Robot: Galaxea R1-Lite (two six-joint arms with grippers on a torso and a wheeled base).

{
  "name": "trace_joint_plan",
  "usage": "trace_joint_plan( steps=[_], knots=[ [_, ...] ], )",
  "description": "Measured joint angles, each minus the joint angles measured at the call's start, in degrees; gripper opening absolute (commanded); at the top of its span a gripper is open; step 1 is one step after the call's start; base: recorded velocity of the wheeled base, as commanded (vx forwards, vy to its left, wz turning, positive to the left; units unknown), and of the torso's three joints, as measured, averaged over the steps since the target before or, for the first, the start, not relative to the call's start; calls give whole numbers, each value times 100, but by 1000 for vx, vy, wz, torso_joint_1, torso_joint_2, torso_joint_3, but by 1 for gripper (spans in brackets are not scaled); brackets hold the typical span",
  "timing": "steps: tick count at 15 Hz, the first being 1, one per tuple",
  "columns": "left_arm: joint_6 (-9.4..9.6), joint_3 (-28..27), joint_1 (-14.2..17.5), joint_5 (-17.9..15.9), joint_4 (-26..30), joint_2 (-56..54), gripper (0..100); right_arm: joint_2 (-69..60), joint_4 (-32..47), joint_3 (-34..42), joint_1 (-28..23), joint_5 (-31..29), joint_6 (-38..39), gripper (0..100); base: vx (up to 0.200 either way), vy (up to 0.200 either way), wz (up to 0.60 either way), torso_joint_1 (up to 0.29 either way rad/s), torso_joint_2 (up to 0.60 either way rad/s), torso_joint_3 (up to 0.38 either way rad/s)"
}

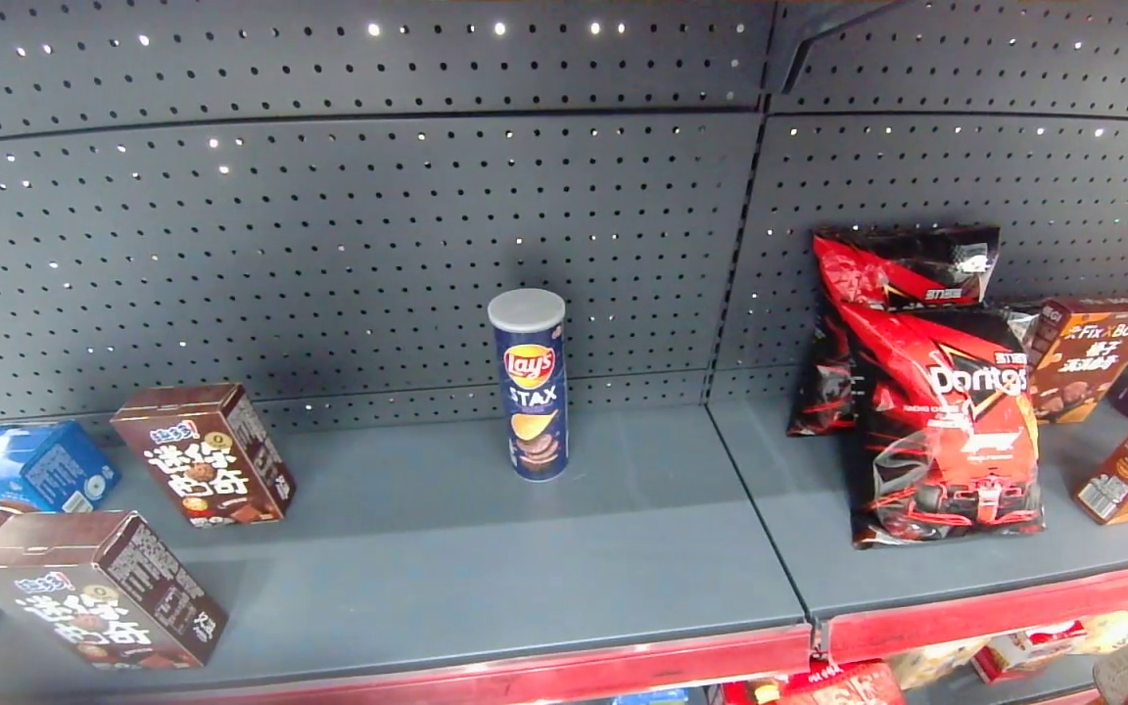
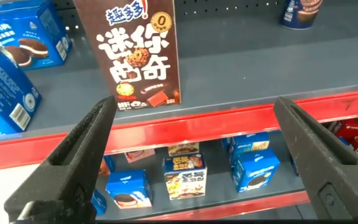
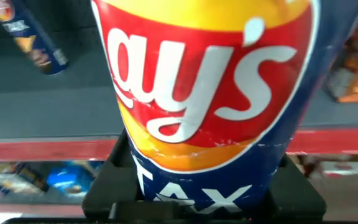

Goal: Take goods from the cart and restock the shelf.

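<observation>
Closest, a chip can (image 3: 210,93) is clamped by the right gripper (image 3: 204,190) before the front edge of the shelf (image 1: 486,568), presumably to be stocked beside the standing can (image 1: 529,384); the left gripper (image 2: 194,106) is held open, empty.

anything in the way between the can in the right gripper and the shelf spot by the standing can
Nothing visible blocks the held can. The shelf beside the standing can is bare; the brown box and red chip bags stand apart.
</observation>
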Motion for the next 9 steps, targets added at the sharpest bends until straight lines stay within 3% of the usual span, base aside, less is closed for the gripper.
trace_joint_plan(
  steps=[5, 9],
  knots=[
    [0, 0, 0, 0, -2, 0, 100, -625, 133, 251, -59, -249, -4, 0, 0, 0, 0, 0, 0, 0],
    [55, 0, 0, -5, -5, 0, 100, -822, 856, 177, -108, -474, -123, 0, 0, 0, 0, 0, 0, 0]
  ],
)
